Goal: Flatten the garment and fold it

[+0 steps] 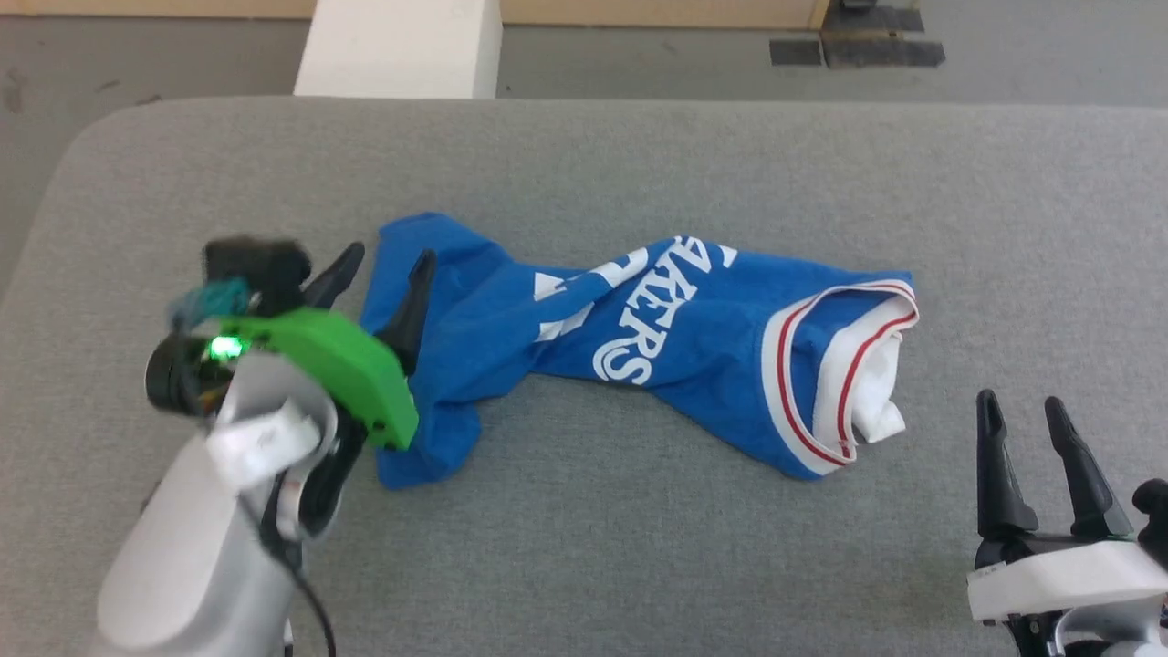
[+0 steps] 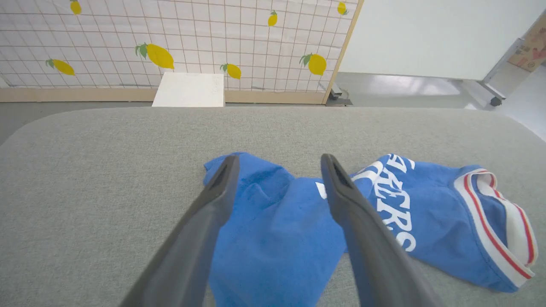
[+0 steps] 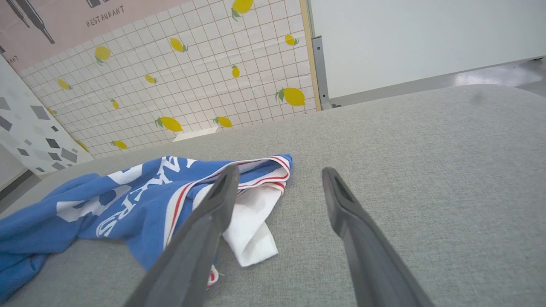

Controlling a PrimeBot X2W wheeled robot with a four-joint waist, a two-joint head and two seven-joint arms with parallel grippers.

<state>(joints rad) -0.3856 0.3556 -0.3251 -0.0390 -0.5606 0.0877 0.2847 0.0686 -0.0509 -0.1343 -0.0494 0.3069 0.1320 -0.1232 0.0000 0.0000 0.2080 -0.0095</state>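
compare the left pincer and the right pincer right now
Place: the left pincer is over the garment's plain blue end; the right pincer is over bare grey surface, short of the striped end.
Mount: the left pincer sits on a green mount, the right pincer on a white mount.
Aim: in the head view the left pincer's fingers tilt up-right; the right pincer's point nearly straight up.
Shared: both are open and hold nothing.

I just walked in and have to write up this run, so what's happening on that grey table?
A two-armed robot is working on a blue garment that lies twisted and bunched on the grey table, not yet flattened. Its left gripper is open, fingers over the garment's left end, holding nothing. The right gripper, also open, sits apart from the striped end.
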